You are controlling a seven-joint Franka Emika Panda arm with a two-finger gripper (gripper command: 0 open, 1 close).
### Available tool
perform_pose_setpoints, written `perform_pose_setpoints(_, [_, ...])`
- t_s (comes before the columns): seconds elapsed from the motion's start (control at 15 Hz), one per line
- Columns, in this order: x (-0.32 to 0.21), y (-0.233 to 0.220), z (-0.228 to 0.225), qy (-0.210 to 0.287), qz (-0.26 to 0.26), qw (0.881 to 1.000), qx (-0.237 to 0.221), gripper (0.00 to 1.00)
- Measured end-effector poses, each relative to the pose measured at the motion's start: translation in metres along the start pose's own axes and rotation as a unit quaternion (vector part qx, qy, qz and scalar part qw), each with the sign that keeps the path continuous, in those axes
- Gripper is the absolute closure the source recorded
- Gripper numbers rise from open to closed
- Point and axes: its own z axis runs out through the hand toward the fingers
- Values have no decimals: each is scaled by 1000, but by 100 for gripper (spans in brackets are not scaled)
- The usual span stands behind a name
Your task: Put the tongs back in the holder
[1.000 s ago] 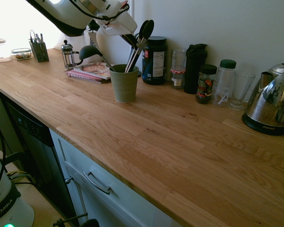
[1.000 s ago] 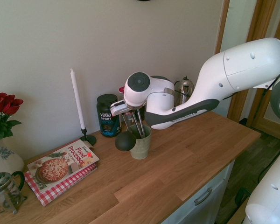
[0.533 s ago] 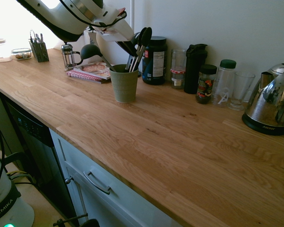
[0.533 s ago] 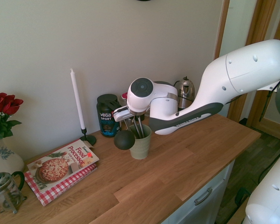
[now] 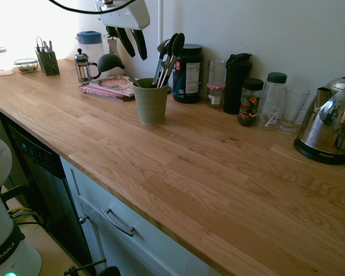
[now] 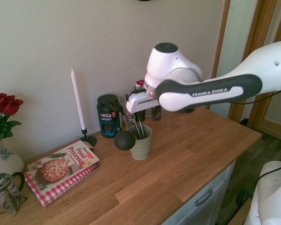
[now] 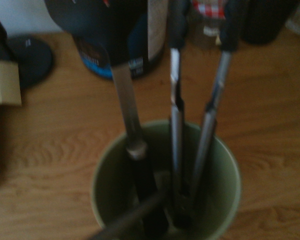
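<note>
Wooden kitchen counter (image 5: 178,167) against a pale wall; gripper (image 5: 128,41) hangs above with fingers apart, empty.

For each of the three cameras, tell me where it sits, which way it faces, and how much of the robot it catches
First exterior view: off the counter's front corner, looking along the wall; the open gripper hangs above the holder.
Second exterior view: high at the far end, facing back; arm and gripper enter from the right.
Wrist view: looks steeply down into the holder; no robot parts clearly visible.
Shared: all show the tongs standing in the holder, by the black ladle.
</note>
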Motion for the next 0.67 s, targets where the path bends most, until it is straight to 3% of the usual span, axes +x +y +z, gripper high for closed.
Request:
perform_pose_setpoints(0.2, [32,50,0,-80,-55,994,-42,0])
perform_pose_setpoints(0.4, [44,84,2,-133,-128,980,-72,0])
perform_pose_setpoints(0.67, [53,119,-9,-124,-170,973,-98,0])
